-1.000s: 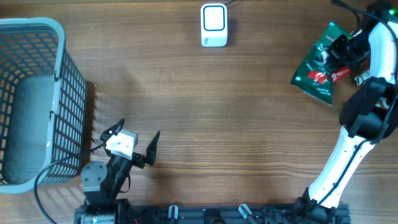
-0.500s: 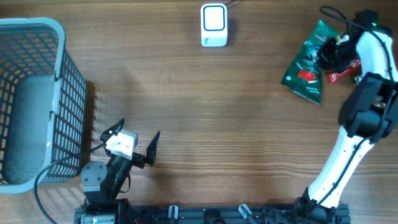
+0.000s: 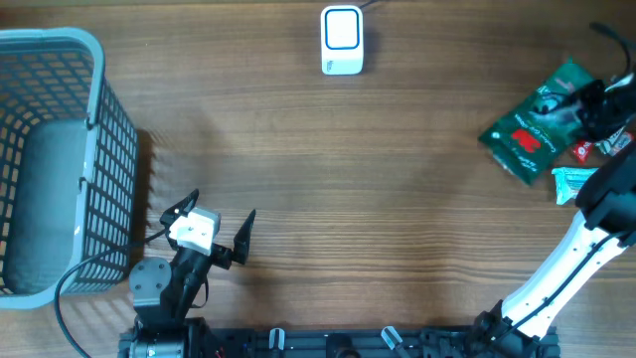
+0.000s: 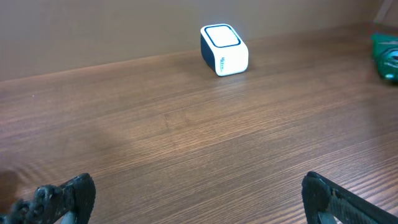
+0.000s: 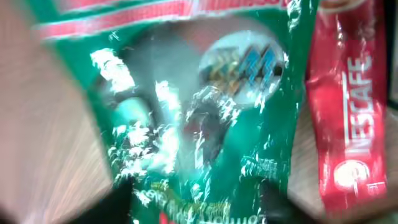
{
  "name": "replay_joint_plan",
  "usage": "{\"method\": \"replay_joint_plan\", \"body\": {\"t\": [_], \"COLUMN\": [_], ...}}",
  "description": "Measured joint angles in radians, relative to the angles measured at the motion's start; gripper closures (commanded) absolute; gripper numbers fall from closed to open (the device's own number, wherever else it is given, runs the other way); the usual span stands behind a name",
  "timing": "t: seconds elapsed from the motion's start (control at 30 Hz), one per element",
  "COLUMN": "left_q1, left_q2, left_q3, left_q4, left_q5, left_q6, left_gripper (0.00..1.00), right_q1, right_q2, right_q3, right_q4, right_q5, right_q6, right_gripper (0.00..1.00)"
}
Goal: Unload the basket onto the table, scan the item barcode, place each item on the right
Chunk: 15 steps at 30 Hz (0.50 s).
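Note:
The item, a shiny green snack packet [image 3: 532, 127], lies flat at the table's far right edge; it also shows in the left wrist view as the green packet [image 4: 387, 56]. My right gripper [image 3: 586, 103] hovers over the packet's right end. In the blurred right wrist view the packet [image 5: 186, 106] fills the frame, and the right gripper [image 5: 194, 202] has its dark fingers wide apart above it, open. The white barcode scanner [image 3: 341, 40] with a blue-ringed window stands at the back centre, seen too as the scanner [image 4: 224, 50]. My left gripper [image 3: 221, 207] rests open near the front left, nothing between the left gripper [image 4: 196, 199] fingers.
A grey mesh basket [image 3: 60, 42] stands at the left edge. A red Nescafe sachet [image 3: 594, 149] and a pale teal packet [image 3: 574, 182] lie beside the green packet at the far right. The sachet [image 5: 348, 106] sits just right of the packet.
The right arm carried the green packet rightward and set it down near the table's right edge. Its jaws, shut on the packet before, now stand apart. The left arm has not moved.

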State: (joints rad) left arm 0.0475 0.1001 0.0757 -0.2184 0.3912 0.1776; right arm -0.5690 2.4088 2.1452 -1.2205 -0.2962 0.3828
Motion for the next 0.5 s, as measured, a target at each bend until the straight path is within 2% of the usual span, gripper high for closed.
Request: {"method": "replay_joint_plan", "body": {"t": [0.17, 0.27, 0.5], "left_q1": [0.000, 0.000, 0.000], "left_q2": [0.000, 0.000, 0.000], "left_q3": [0.000, 0.000, 0.000], "left_q4": [0.000, 0.000, 0.000], "left_q5": [0.000, 0.000, 0.000], "left_q6": [0.000, 0.000, 0.000], "left_gripper": [0.00, 0.00, 0.00], "right_q1": [0.039, 0.058, 0.161], "right_q2": [-0.008, -0.046, -0.375], "right_q3": [0.268, 0.355, 0.393], "right_q4": [-0.198, -0.287, -0.342], "right_q5": [-0.002, -0.003, -0.003], "right_q6": [-0.002, 0.002, -0.013], "right_gripper": [0.00, 0.00, 0.00]}}
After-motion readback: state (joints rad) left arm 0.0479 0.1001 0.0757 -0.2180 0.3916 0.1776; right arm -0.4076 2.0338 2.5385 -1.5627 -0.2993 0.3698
